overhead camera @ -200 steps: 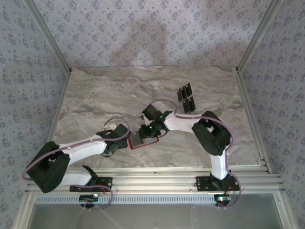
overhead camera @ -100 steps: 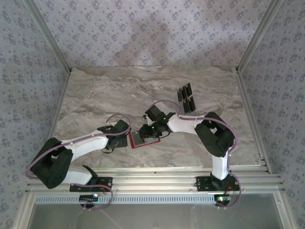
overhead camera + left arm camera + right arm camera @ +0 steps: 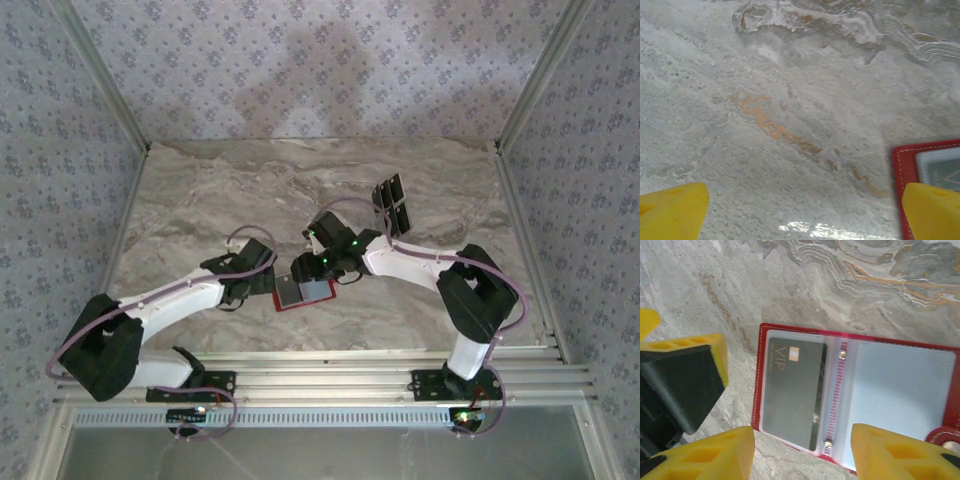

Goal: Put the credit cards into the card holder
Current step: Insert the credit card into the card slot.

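Note:
The red card holder (image 3: 318, 301) lies open on the marble table (image 3: 200, 200), between my two grippers. In the right wrist view one black credit card (image 3: 792, 390) marked VIP sits inside the holder's (image 3: 756, 385) left clear pocket; the right pocket (image 3: 900, 390) holds nothing. My right gripper (image 3: 802, 460) hovers over the holder's far edge, open, with nothing between its fingers. My left gripper (image 3: 802, 215) is open wide over bare marble, its right fingertip (image 3: 932, 210) at the holder's red corner (image 3: 902, 165). Several black credit cards (image 3: 392, 205) lie at the back right.
The holder's snap tab (image 3: 947, 440) sticks out at its right end. The left gripper's yellow and black finger (image 3: 685, 380) stands close to the holder's left edge. Metal frame posts and patterned walls enclose the table; aluminium rails (image 3: 330, 365) run along the near edge.
The left gripper has moved forward and right, up to the holder's left edge. The right arm's elbow has swung out to the right while its gripper stays over the holder.

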Robot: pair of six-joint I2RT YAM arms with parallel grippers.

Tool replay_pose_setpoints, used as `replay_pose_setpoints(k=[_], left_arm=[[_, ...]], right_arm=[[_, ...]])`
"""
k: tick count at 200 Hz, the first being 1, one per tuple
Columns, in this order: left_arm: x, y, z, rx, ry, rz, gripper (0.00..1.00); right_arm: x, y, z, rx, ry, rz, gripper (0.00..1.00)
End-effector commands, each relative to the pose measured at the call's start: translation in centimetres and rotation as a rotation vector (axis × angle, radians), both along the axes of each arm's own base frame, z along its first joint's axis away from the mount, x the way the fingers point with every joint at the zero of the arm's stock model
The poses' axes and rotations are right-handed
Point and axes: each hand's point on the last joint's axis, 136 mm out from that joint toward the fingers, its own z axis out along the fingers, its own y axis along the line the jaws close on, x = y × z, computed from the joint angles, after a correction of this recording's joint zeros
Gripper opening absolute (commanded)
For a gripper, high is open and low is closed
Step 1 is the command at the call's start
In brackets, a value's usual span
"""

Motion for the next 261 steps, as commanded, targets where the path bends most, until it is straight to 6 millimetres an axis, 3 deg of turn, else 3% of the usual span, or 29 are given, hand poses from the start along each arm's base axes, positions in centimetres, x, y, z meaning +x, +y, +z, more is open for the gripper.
replay_pose_setpoints(k=[1, 64, 71, 113, 180, 261], left_arm=[[0.2, -1.5, 1.1, -0.036, -0.024, -0.028, 1.00], [-1.0, -2.4, -1.1, 0.007, 0.011, -0.058, 1.00], [-1.1, -2.4, -1.3, 0.012, 0.015, -0.059, 1.00], [-1.2, -2.2, -1.9, 0.022, 0.020, -0.054, 1.00], [-1.1, -2.0, -1.7, 0.034, 0.013, -0.055, 1.00], [-0.8, -2.7, -0.3, -0.011, -0.027, -0.088, 1.00]], right_arm=[[0.0, -1.9, -1.0, -0.103, -0.020, 0.016, 0.56], [1.4, -2.6, -3.0, -0.182, -0.055, 0.070, 0.55], [2.2, -1.9, -2.1, -0.168, -0.078, 0.072, 0.55], [2.9, -2.0, -3.3, -0.192, -0.071, 0.091, 0.56], [1.5, -1.6, -5.3, -0.178, 0.029, 0.099, 0.55], [0.1, 1.2, -4.9, -0.019, 0.163, 0.062, 0.54]])
